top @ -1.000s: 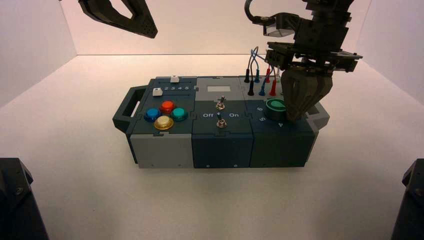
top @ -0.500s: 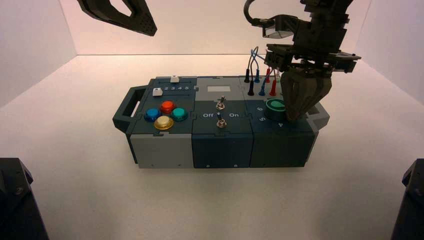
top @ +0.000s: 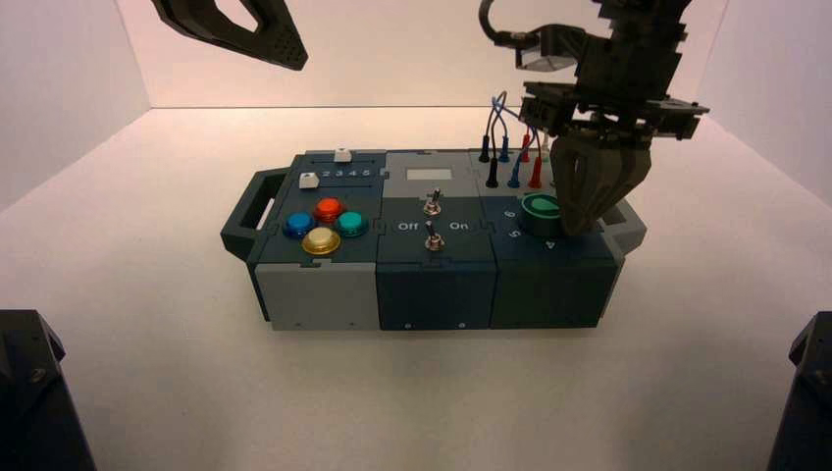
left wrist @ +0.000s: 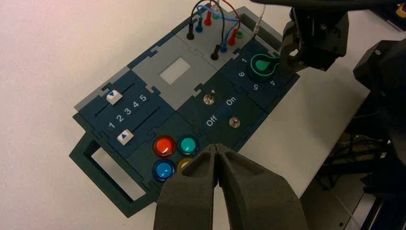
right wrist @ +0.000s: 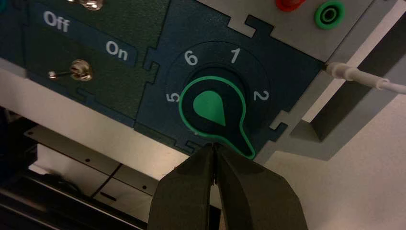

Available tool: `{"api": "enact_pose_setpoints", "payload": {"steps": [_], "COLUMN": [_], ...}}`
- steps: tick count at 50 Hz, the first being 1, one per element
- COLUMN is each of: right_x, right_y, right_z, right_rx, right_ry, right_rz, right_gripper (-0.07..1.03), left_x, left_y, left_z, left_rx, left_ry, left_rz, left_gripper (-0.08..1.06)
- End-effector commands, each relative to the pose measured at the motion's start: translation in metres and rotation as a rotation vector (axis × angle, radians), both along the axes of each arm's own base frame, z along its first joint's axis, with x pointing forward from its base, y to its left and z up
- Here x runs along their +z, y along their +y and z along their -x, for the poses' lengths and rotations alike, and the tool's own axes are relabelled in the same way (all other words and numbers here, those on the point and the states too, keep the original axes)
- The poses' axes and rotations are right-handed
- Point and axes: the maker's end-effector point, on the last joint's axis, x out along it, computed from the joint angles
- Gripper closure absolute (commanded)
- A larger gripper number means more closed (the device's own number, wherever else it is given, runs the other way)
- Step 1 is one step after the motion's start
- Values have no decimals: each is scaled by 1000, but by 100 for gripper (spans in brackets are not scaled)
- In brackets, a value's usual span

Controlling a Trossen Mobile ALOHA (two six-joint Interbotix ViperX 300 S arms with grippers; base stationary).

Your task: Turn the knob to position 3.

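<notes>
The knob [right wrist: 214, 109] is dark and round with a green teardrop top, and it sits at the right end of the box [top: 432, 270]. Its pointer tip [right wrist: 249, 152] lies at position 3. Position 3 is hidden. My right gripper [right wrist: 214, 145] is shut and empty, its fingertips at the knob's edge beside the pointer tip. From above, the right gripper [top: 581, 228] stands on the right side of the knob [top: 541, 208]. My left gripper [left wrist: 216, 147] is shut and held high over the left end of the box.
Red, teal, blue and yellow push-buttons [top: 327, 225] sit at the box's left end, with two sliders [left wrist: 118, 116] behind them. Two metal toggle switches [top: 432, 221] stand in the middle by "Off" and "On". Plugged wires [top: 510, 147] rise behind the knob.
The right gripper has hardly moved beside the knob. The knob and the left arm look unmoved.
</notes>
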Motion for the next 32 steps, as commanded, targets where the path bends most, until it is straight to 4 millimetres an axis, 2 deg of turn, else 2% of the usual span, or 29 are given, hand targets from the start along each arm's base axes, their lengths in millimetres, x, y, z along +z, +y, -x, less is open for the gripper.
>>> {"api": "enact_pose_setpoints", "payload": {"steps": [1, 15, 32], "right_x": [14, 36, 34], "right_y": [2, -2, -9], "right_z": [-1, 15, 24], "right_rx": [-12, 4, 18], "right_ry": [-23, -54, -71], "right_rz": [-29, -66, -67], "right_gripper": [99, 99, 99], "left_x": [6, 2, 2], "left_y": [-3, -2, -1], "left_z": [-3, -3, -4], "left_rx": [-10, -11, -16], "left_ry": [-23, -19, -31], "left_rz": [4, -8, -15], "left_gripper": [101, 101, 101]}}
